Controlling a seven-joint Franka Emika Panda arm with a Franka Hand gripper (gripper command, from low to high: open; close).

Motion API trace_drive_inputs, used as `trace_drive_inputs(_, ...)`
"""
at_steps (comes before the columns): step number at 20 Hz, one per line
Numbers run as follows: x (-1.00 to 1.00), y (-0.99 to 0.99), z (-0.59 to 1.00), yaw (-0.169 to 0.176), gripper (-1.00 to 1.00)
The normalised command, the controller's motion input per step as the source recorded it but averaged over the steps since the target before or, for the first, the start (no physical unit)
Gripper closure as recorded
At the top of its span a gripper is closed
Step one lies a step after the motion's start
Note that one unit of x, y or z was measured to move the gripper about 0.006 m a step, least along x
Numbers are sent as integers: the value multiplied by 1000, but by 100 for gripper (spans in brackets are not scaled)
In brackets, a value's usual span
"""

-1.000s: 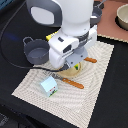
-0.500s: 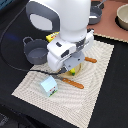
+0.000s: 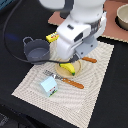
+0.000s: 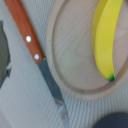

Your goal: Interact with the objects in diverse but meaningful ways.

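Note:
A yellow banana [image 3: 68, 68] lies on a round wooden plate [image 3: 61, 73] in the middle of the woven placemat [image 3: 95, 95]. My gripper [image 3: 68, 60] hangs right over the banana, its fingers masked by the white hand, so their state is unclear. In the wrist view the banana [image 4: 107, 35] lies on the plate [image 4: 72, 50], beside an orange-handled knife [image 4: 28, 36]. The dark grey handled pot [image 3: 36, 50] stands at the exterior view's left, the yellow packet [image 3: 52, 37] behind it. A pale-blue and white milk carton [image 3: 48, 86] stands near the mat's front.
An orange-handled fork [image 3: 70, 81] lies in front of the plate, and another orange handle [image 3: 89, 60] shows on the exterior view's right of it. A beige bowl [image 3: 122, 16] sits on a brown mat at the back right. A black cable runs in front of the pot.
The arm's hand has shifted slightly up and toward the exterior view's right above the plate. The banana has been set down on the plate; the carton, pot and cutlery lie where they were.

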Motion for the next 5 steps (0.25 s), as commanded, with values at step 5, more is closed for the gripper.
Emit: trace_drive_inputs(5,53,359,916,-7,-100)
